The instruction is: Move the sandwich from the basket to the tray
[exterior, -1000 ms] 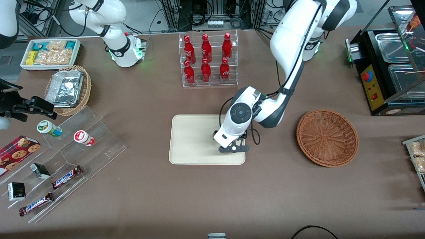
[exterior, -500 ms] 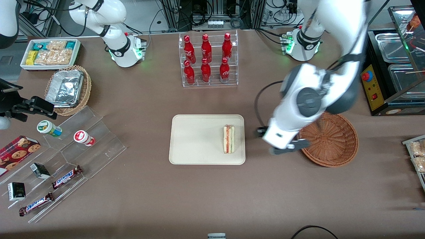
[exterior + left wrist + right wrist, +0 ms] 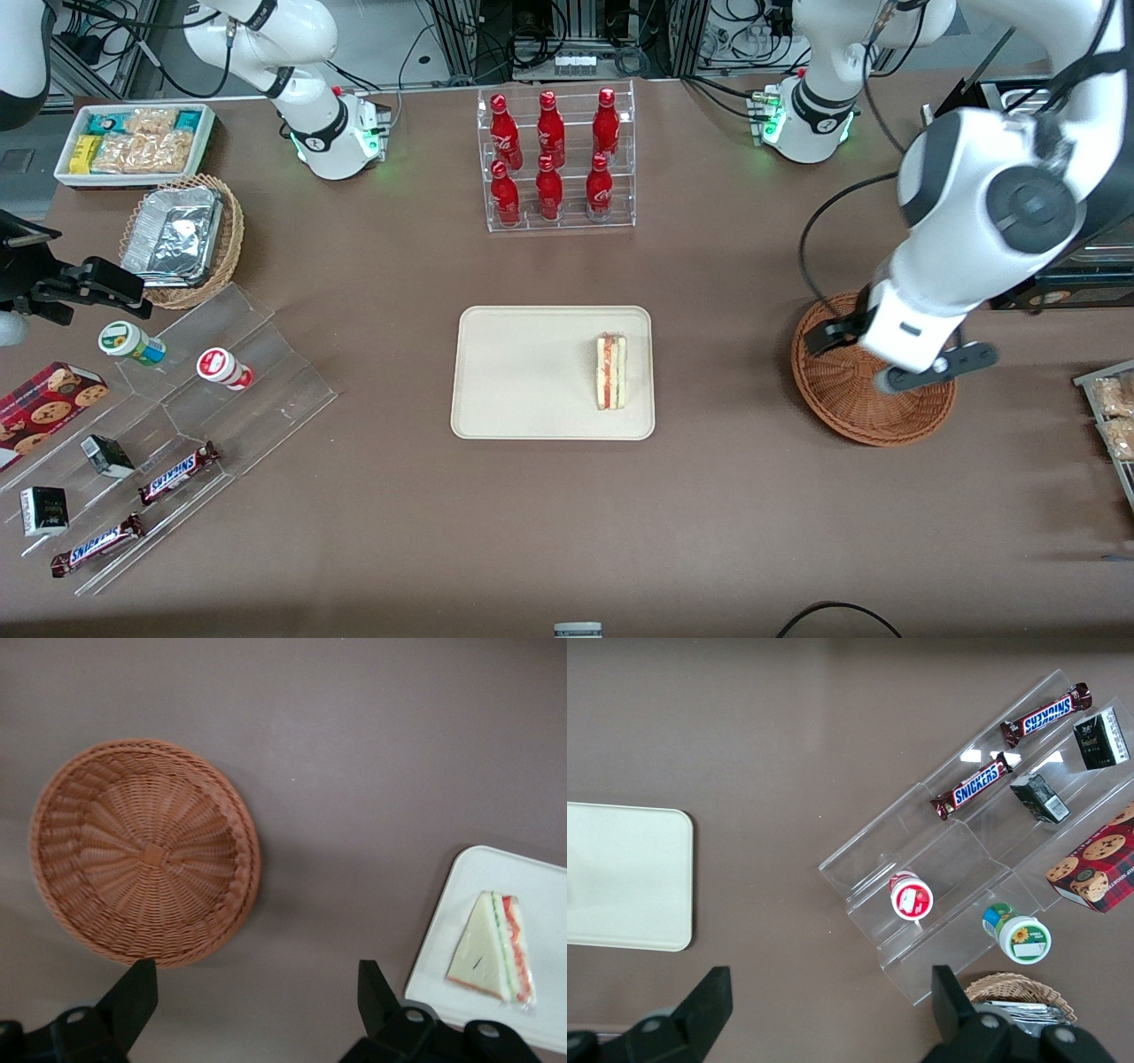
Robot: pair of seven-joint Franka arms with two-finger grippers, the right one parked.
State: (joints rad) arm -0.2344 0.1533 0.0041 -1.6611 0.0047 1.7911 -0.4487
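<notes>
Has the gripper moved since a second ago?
Yes. The gripper has left the tray, where the sandwich now lies, and gone toward the working arm's end, now above the basket, open and empty.

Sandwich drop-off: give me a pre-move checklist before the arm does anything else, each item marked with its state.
1. Sandwich lies on the tray, inside the rim: ok.
2. Sandwich sits wholly clear of the tray's edge: ok, though close to the edge nearest the basket.
3. Basket holds nothing more: ok, in the wrist view.
4. Gripper open and holding nothing: ok.
5. Gripper clear of the sandwich, up above the basket: ok.
</notes>
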